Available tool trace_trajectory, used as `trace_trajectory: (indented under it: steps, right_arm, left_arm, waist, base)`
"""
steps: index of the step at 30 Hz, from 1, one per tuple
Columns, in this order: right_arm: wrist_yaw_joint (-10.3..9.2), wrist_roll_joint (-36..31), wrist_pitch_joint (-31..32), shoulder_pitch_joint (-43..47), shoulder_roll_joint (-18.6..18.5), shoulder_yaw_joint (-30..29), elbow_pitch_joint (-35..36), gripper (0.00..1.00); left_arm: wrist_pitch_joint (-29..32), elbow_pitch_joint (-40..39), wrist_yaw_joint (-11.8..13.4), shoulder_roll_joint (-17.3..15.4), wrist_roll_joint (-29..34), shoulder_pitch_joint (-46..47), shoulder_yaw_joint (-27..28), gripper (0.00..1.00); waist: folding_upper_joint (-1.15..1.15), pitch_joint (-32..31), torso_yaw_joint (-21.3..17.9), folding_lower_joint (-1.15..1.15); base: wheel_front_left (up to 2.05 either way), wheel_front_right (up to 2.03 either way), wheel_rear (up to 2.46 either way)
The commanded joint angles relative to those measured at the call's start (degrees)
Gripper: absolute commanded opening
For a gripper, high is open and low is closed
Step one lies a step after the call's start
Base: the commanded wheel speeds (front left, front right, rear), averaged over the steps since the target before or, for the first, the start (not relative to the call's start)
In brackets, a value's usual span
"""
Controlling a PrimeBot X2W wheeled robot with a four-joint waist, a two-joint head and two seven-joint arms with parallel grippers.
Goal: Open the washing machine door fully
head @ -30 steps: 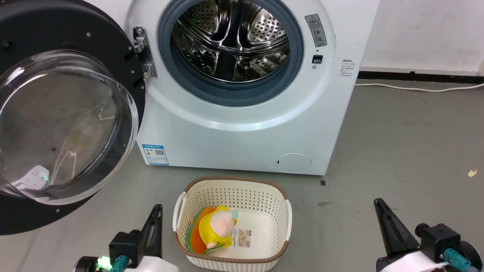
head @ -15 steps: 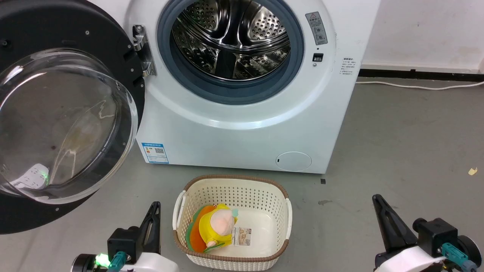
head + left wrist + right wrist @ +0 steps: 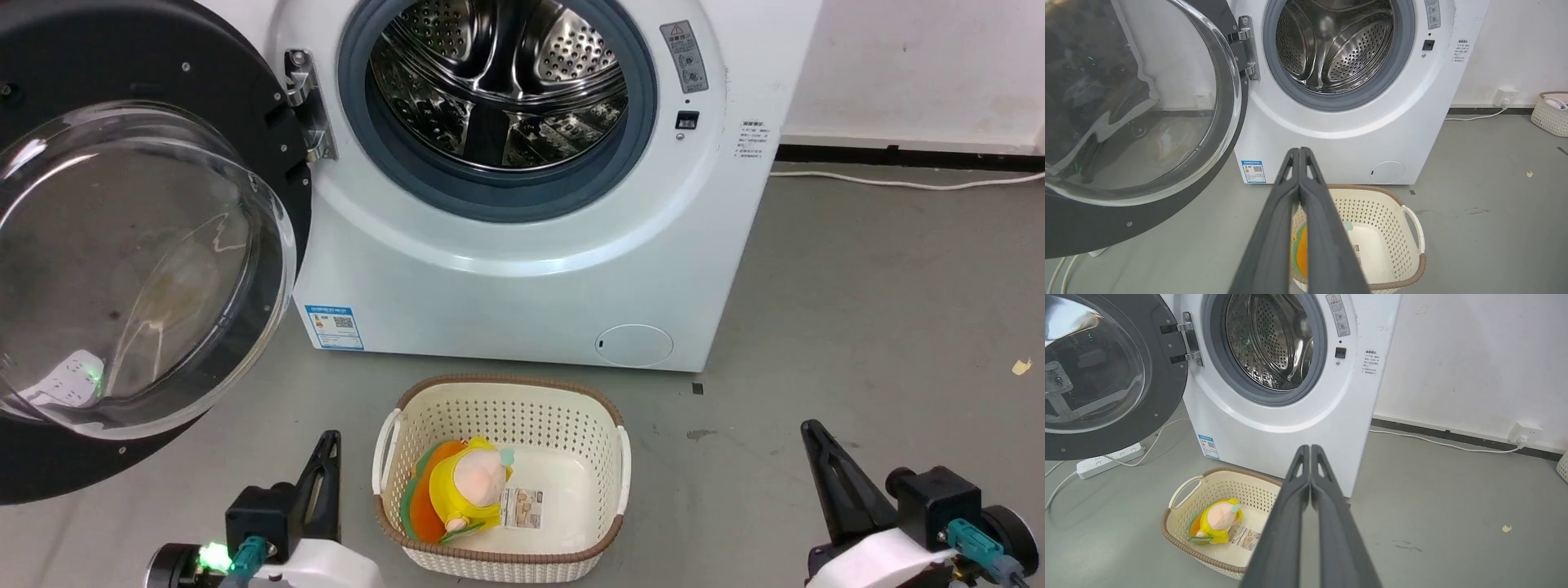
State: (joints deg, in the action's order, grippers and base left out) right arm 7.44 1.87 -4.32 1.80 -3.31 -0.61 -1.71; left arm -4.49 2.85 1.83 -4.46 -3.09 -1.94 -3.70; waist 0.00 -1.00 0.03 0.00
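Head view: I'm seeing the washing machine door (image 3: 139, 261) hanging wide open, seemingly done; left gripper (image 3: 328, 445) and right gripper (image 3: 811, 433) jaws closed, empty.

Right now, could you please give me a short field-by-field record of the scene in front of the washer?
door: washing machine door swung wide open, untouched
machine: washing machine, drum exposed, no laundry visible
floor: basket in front of the machine, plush toy inside
left arm: left end effector shut, empty
right arm: right end effector shut, empty
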Motion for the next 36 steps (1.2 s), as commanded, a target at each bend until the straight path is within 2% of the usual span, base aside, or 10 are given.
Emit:
trace_trajectory:
  steps: [1,36]
  right_arm:
    - [0.03,-0.42,0.40,-0.85,0.31,0.14,0.35,0.00]
    - [0.05,-1.87,4.32,-1.80,0.43,0.61,1.71,0.00]
  left_arm:
    - [0.58,-0.57,-0.26,0.20,0.53,1.08,0.47,0.00]
    - [4.49,-2.85,-1.83,1.58,3.09,1.94,3.70,0.00]
  waist:
    - [0.00,0.05,0.00,0.00]
    - [0.00,1.00,-0.03,0.00]
  base:
    - [0.00,0.00,0.00]
    - [0.00,0.00,0.00]
